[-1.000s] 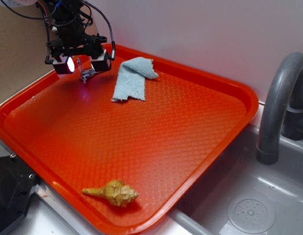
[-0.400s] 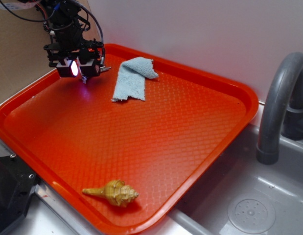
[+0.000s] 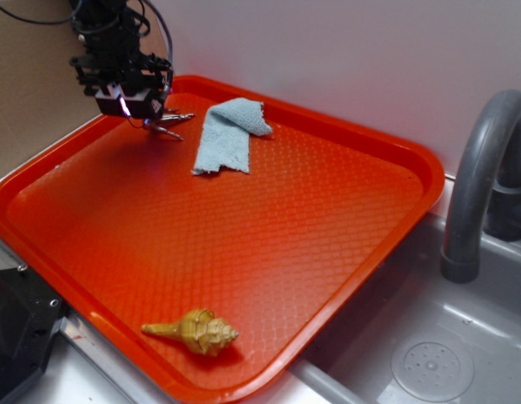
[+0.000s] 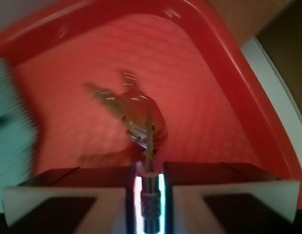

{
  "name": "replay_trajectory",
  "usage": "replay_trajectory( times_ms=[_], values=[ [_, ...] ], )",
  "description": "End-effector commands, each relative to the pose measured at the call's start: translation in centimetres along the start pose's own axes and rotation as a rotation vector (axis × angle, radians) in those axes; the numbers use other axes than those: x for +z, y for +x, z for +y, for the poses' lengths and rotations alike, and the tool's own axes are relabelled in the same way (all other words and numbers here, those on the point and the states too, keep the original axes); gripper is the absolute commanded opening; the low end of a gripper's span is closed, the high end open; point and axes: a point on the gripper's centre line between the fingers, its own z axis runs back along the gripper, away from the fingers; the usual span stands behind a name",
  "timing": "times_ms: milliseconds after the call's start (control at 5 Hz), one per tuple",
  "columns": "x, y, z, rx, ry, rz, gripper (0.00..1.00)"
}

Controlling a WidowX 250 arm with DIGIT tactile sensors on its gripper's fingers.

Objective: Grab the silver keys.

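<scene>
Clearly at risk: a slip back onto the orange tray [image 3: 344, 244], since only a thin ringed end sits pinched. Poised over the tray's far left corner, left of the blue cloth [image 3: 229, 133], pointing down. Jaws of the gripper [image 4: 149, 181] pressed together on the silver keys [image 4: 136, 114], dangling beneath.

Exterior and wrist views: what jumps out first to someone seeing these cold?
The big orange tray fills the exterior view, beside a grey sink with a curved faucet at right. At the tray's far left corner the tool is closed on the silver keys, which dangle below it in the blurred wrist view. A blue cloth lies just right of the tool, and a tan seashell sits alone near the front edge.
</scene>
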Motion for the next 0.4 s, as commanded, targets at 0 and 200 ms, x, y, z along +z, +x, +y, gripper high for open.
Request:
replay_trajectory(
  times_ms=[0,200],
  values=[
    [13.2,-5.1,-4.2,-0.467,-0.205,-0.086,0.0],
    [16.2,-7.0,-4.1,-0.637,-0.223,-0.088,0.0]
  ],
)
